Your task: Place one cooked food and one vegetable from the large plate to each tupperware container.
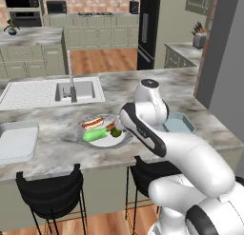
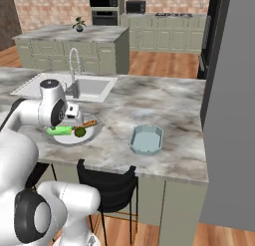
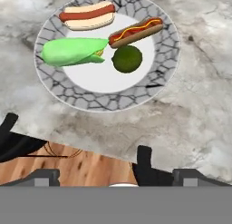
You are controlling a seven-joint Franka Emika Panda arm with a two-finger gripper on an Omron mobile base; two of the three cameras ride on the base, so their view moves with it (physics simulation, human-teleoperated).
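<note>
Nothing is packed yet — all four foods sit on the large plate (image 3: 164,60): hot dog (image 3: 87,15) at 11 o'clock, sausage stick (image 3: 136,31) at 1, long green vegetable (image 3: 72,51) at 9, small round one (image 3: 127,58) beside it. My gripper (image 3: 74,146) hangs wide open, holding nothing. The teal container (image 2: 146,139) looks bare.

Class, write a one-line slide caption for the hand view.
Open gripper hovers over the large plate holding hot dog, sausage, green vegetable and dark round one.
</note>
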